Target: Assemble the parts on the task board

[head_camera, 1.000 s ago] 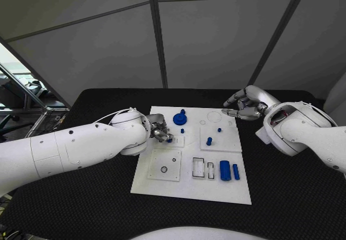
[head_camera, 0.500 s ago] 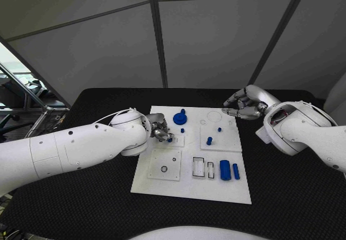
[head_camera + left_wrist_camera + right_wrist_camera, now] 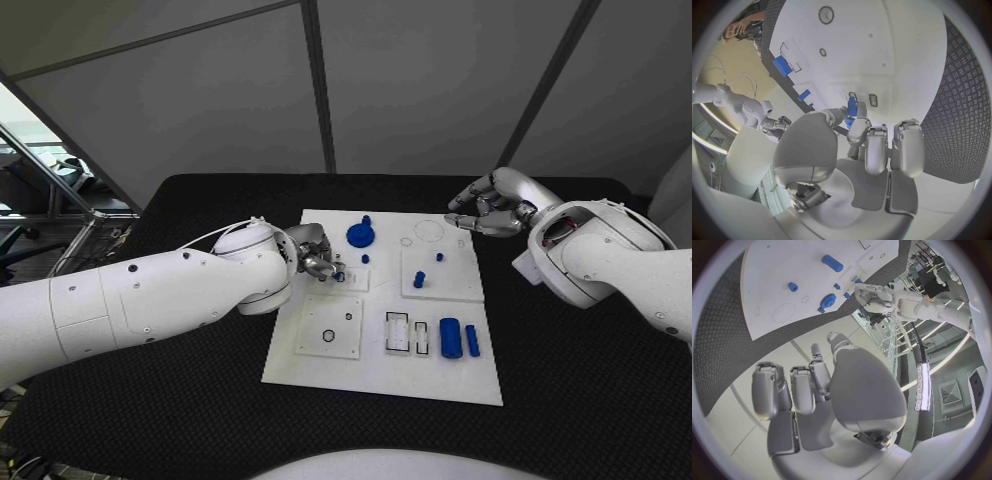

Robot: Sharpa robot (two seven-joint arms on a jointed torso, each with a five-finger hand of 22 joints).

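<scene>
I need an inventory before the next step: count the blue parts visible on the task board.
7. Round disc part at the far edge; small peg; peg; tiny peg; thick cylinder; thin bar; one piece at the left hand. Others may be hidden.

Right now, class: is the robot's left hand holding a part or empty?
Holding. In the left wrist view, the left hand pinches a small blue part between its fingers over the task board.

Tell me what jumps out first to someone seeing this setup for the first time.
The white task board lies mid-table, dotted with small blue parts. The left hand pinches a small blue part at the board's left side. The right hand hovers by the board's far right corner, fingers curled, holding nothing.
</scene>
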